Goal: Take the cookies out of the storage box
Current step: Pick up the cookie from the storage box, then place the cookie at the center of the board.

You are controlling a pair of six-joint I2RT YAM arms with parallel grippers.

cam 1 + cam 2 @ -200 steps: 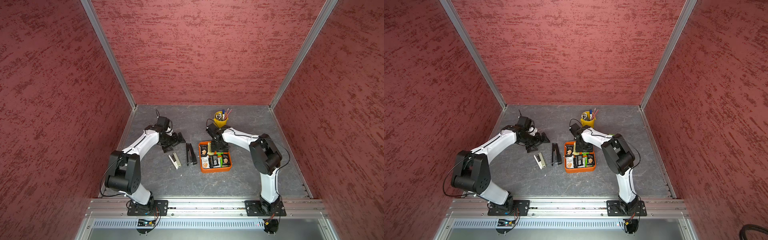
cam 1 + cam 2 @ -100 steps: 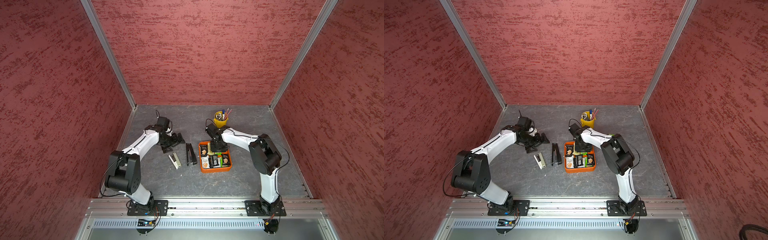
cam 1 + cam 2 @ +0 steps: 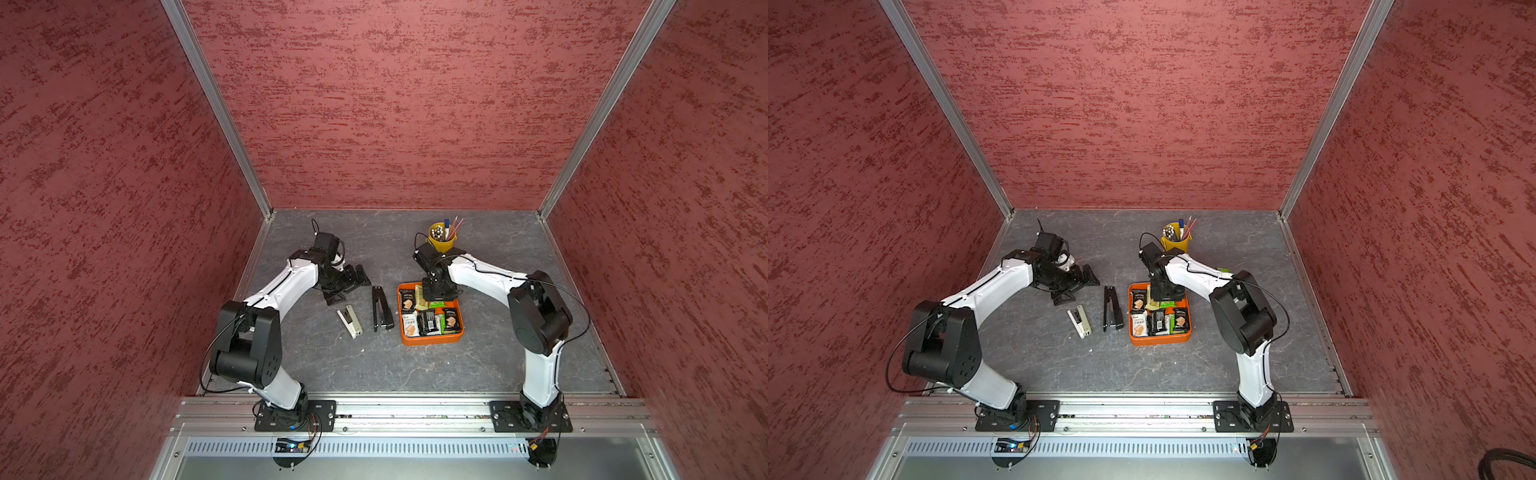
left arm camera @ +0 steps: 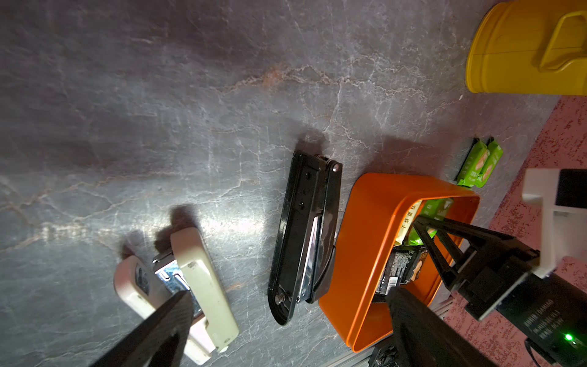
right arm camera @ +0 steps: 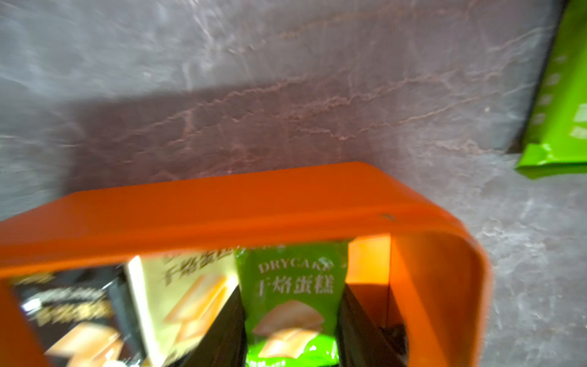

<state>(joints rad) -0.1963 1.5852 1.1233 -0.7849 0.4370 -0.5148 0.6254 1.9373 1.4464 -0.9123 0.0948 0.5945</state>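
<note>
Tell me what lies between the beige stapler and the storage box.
The black stapler, close beside the storage box and apart from the beige stapler; both top views and the left wrist view show it.

Lab robot cell: red walls [image 3: 374,104], aluminium frame [image 3: 415,411].

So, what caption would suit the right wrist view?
Right tool pinching a green sealed biscuit packet inside the shallow orange plastic tray.
</note>
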